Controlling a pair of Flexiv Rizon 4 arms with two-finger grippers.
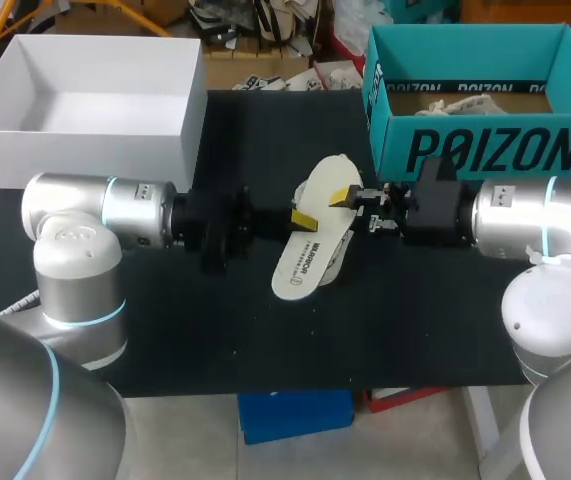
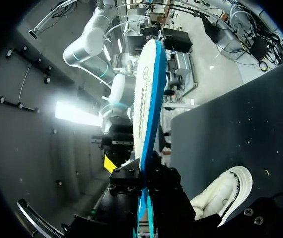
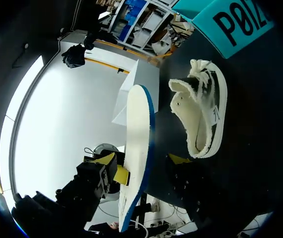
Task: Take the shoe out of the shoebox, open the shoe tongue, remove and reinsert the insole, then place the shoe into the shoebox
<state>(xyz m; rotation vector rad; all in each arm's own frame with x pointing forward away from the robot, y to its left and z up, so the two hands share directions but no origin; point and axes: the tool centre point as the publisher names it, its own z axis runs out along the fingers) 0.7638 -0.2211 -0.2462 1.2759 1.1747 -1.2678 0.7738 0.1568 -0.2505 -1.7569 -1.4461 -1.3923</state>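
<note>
A white insole point(image 1: 303, 262) with a blue edge hangs above the black table, between both arms. My left gripper point(image 2: 145, 171) is shut on one long side of it, holding it edge-on point(image 2: 148, 99). My right gripper point(image 3: 147, 166) straddles the insole point(image 3: 137, 134). One yellow fingertip point(image 3: 117, 172) lies against the white face, while the other point(image 3: 178, 158) stands a little off the blue edge. The cream shoe point(image 3: 200, 114) point(image 2: 225, 191) stands upright on the table beside the insole, also seen past my left gripper. From the head view the insole covers most of it.
The teal shoebox point(image 1: 485, 150) stands at the back right, close behind my right arm point(image 1: 525, 220). A white open box point(image 1: 95, 100) sits at the back left, behind my left arm point(image 1: 105, 205). The black table point(image 1: 215, 330) ends at a front edge just beyond the arms.
</note>
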